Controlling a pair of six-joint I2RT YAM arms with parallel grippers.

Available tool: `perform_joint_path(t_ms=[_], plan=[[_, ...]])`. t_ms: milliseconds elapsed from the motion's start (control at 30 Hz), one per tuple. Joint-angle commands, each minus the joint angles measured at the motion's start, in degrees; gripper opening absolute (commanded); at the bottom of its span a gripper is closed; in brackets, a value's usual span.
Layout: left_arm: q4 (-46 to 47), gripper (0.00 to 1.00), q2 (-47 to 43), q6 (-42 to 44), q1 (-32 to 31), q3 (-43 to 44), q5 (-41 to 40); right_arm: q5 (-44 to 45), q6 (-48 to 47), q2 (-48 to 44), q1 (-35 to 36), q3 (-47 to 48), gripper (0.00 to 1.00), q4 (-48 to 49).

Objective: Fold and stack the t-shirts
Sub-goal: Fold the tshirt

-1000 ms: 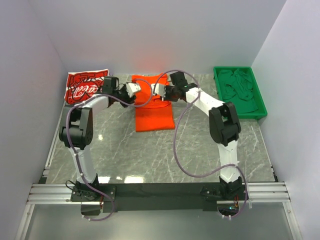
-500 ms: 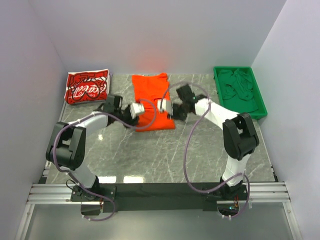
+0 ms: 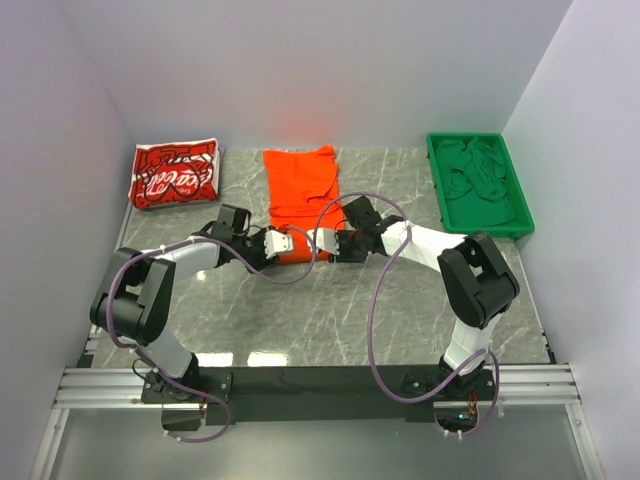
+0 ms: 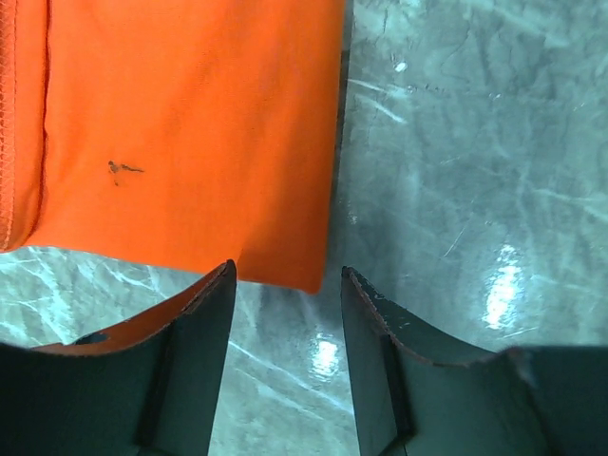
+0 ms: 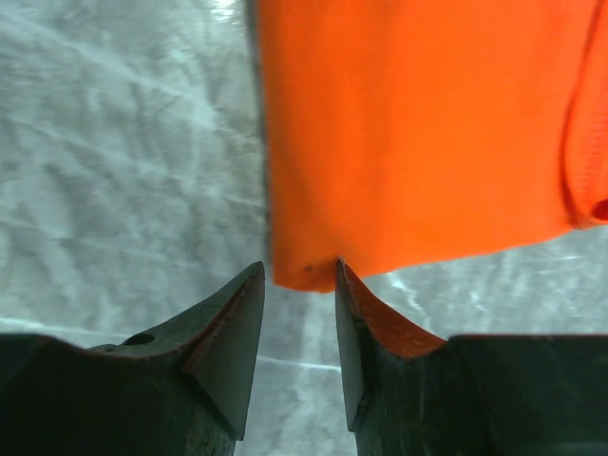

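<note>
Orange t-shirt [image 3: 300,185]: lies flat on the table [image 3: 300,320], folded into a long strip that runs from the middle of the far edge toward the centre. Red t-shirt [image 3: 175,172]: folded, at the far left corner. Green tray [image 3: 520,215]: far right corner, holding a crumpled green t-shirt still to be folded.

Left gripper [image 3: 283,243]: low at the strip's near left corner, jaws apart, bare table showing between them, nothing grasped. Right gripper [image 3: 330,243]: at the near right corner, jaws likewise parted, one tip just touching the hem and no cloth pinched.

Handling assessment: the fabric is thin, light and limp, so it should drape and sag from any single hold. Layered edges may slide apart. Recommended hold: both near corners together, pinching through all layers just inside the hem, then lifting evenly.
</note>
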Motion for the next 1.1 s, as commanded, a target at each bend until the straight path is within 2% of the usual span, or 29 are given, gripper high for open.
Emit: perform_joint_path(t_ms=[0,300,367,400,433,467,500,533,633,900,1067], plan=[[1.78,0.54,0.52,4.3,-0.13,-0.02,0.62,1.03,-2.14,-1.51,0.23,-1.12,0.43,4.52],[0.99,0.49,5.53,7.37,-0.57,2.17,-0.17,0.76,-4.78,2.88,0.4,1.86,0.4,1.98],[0.81,0.42,5.97,8.08,-0.57,2.26,0.1,0.41,-5.22,2.97,0.49,1.69,0.37,1.45],[0.9,0.39,6.32,7.99,-0.57,2.35,0.18,0.58,-5.31,3.4,0.49,1.6,0.3,1.62],[0.64,0.29,6.41,8.08,-0.57,2.61,0.1,0.85,-5.31,3.67,0.49,1.77,0.25,1.54],[0.29,0.24,6.5,8.25,-0.48,2.7,0.36,1.28,-4.88,3.93,0.49,1.95,0.19,1.45],[0.2,0.19,6.15,8.17,-0.48,2.7,0.45,1.46,-4.44,4.02,0.41,2.12,0.07,1.54],[-0.15,0.1,5.8,8.08,-0.39,2.53,0.54,1.73,-4.26,3.94,0.4,2.39,0.01,1.36],[-2.34,0.01,3.96,8.78,0.04,2.61,1.68,1.99,-2.85,3.06,0.4,3.96,0.0,-0.91],[-12.27,0.01,-5.78,9.92,0.66,1.83,6.24,-1.43,2.59,-4.75,0.58,5.99,0.0,-9.97],[-19.74,0.01,-13.79,13.34,0.57,-1.16,9.67,-1.09,4.88,-12.82,2.6,1.08,0.0,-12.7]])
